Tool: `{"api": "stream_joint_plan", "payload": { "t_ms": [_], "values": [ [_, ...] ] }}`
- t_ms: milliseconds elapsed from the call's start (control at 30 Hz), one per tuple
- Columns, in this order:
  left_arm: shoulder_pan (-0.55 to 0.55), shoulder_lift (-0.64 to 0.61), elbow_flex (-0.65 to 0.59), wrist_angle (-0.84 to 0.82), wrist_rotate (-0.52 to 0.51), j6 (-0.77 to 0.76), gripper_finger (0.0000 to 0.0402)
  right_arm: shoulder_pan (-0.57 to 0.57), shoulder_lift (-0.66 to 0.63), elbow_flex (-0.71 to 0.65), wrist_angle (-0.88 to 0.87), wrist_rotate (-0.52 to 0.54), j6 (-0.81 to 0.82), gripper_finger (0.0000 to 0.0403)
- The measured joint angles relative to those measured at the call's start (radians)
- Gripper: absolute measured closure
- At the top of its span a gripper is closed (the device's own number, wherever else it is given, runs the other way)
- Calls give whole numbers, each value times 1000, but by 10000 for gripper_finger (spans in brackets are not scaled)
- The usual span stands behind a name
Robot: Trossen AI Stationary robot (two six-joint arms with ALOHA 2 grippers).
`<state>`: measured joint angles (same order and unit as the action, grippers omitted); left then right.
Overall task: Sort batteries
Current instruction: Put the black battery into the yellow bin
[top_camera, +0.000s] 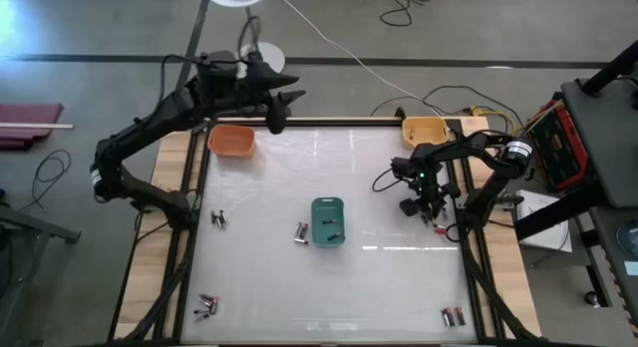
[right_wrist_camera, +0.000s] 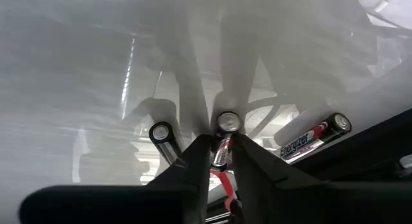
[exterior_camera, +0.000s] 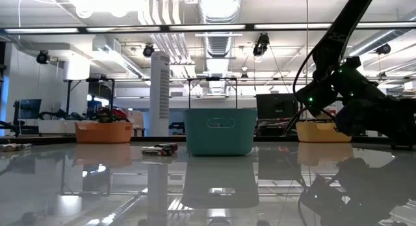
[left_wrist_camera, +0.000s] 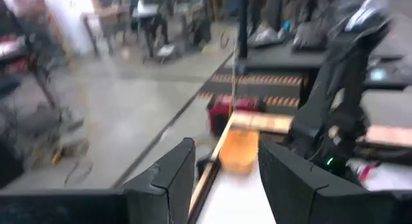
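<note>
I hold one battery (right_wrist_camera: pixel 224 135) up on its end between my right fingers (right_wrist_camera: pixel 193 161) — two more batteries (right_wrist_camera: pixel 315 136) lie beside it. Other small batteries (top_camera: pixel 207 305) lie scattered around the table.

A teal bin (exterior_camera: pixel 219 131) stands mid-table with batteries (exterior_camera: pixel 160 149) just beside it, an orange bin (exterior_camera: pixel 103 132) and a yellow bin (exterior_camera: pixel 316 132) farther off.
</note>
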<state>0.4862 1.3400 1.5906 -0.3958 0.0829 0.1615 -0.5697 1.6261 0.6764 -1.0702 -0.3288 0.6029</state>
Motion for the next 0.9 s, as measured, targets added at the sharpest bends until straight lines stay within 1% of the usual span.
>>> {"api": "stream_joint_plan", "payload": {
  "t_ms": [100,167,300,400,467,633,733,800,900],
  "values": [
    [15,-57,0,5,16,33,251,0,-8,13,-9,22,3,372],
    [29,-91,0,6,15,46,251,-4,-21,39,-19,55,3,377],
    [53,-141,0,6,15,42,251,-24,-62,141,-13,154,-1,379],
    [58,-153,0,7,15,32,251,-60,-76,235,-38,162,-17,379],
    [58,-153,-1,4,15,22,251,-100,-78,315,-35,169,-38,379],
    [57,-151,-2,1,15,-23,251,-222,-56,538,-97,268,-143,379],
    [57,-151,-2,-11,15,-44,251,-314,-38,649,-120,331,-217,379],
    [57,-152,-2,-22,15,-51,251,-382,-14,697,-133,360,-255,379],
    [57,-153,-2,-26,15,-73,251,-473,34,733,-126,365,-283,379]
  ]
}}
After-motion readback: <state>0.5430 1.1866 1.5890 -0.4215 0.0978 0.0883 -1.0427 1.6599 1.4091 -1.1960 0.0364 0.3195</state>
